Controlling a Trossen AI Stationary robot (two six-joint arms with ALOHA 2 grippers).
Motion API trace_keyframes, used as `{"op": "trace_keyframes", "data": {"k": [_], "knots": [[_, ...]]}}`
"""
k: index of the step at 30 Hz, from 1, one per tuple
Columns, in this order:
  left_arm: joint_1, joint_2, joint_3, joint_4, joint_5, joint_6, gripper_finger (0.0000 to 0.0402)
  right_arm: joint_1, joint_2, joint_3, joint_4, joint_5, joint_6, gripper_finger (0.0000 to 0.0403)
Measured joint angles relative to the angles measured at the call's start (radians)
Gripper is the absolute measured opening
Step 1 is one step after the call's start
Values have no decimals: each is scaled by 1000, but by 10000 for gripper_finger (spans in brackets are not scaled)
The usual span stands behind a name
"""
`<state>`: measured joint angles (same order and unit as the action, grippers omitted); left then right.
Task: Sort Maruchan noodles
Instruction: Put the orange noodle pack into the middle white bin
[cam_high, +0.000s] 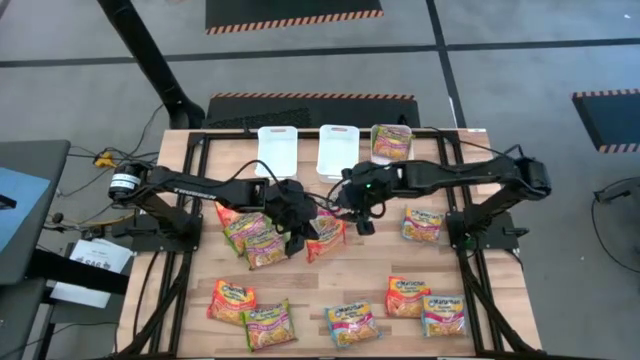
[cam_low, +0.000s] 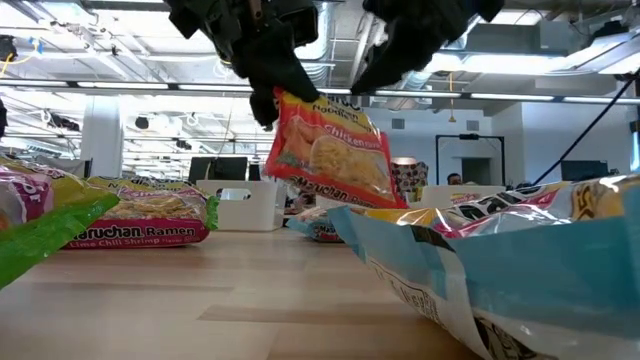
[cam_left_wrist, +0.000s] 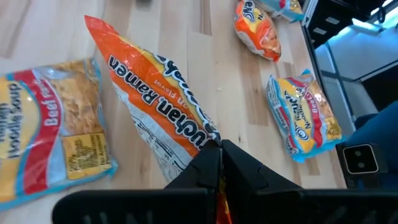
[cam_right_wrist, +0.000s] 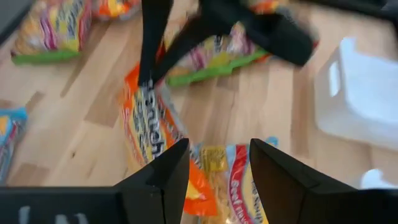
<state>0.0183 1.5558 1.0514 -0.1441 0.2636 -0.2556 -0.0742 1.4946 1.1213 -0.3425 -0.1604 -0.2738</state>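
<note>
one orange packet (cam_low: 330, 150) hangs clear of the surface (cam_high: 350, 275), pinched at its corner by the left gripper (cam_left_wrist: 219, 149) jaws; right gripper (cam_right_wrist: 217, 165) close by, jaws spread (handover likely). next: carry it to a white bin (cam_high: 277, 150); other packets (cam_high: 340, 322) wait.

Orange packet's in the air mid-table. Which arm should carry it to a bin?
Right, probably, after a handover. The left end effector is already shut on the orange packet, which hangs off the table. The right end effector is open beside it, holding nothing. The white bins sit at the far edge, seemingly within either arm's reach.
</note>
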Motion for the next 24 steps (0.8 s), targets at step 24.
{"op": "trace_keyframes", "data": {"k": [24], "knots": [[17, 0, 69, -13, -53, 30, 0, 45, 81, 1, 26, -22, 34, 190]]}}
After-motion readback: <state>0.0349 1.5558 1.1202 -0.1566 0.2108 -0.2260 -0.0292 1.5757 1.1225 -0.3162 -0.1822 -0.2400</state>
